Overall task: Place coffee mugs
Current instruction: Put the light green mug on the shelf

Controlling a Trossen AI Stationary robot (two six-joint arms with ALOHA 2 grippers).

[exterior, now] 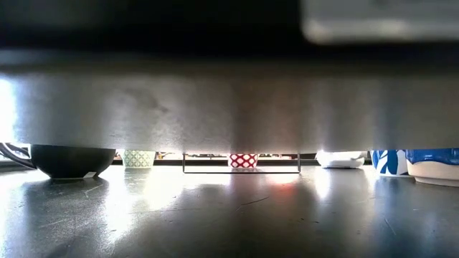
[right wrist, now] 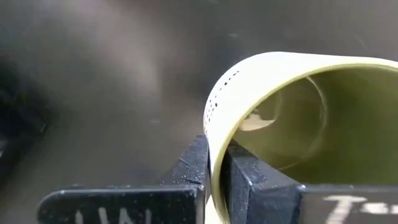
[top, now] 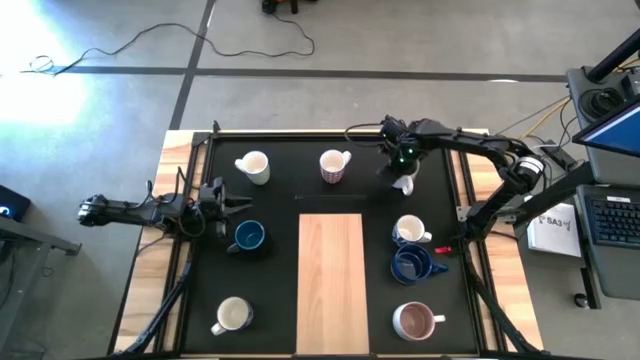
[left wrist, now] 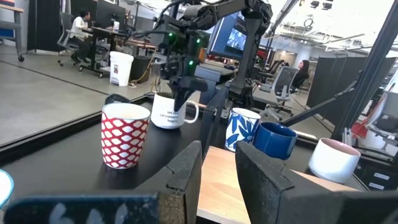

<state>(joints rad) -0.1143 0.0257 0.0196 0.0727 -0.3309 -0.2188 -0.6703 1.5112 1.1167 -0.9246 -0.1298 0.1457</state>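
Two arms over a black mat dotted with mugs, the right one gripping a mug by its rim.

At left of the overhead picture the left gripper [top: 228, 205] sits with fingers spread, just beside a dark blue mug [top: 249, 236]. A cream mug [top: 253, 166] and a red-patterned mug [top: 334, 166] stand along the upper edge, with a wooden board [top: 332, 282] in the middle. At upper right the right gripper [right wrist: 214, 165] pinches the wall of a white mug [right wrist: 280, 118]; three more mugs line the right side.
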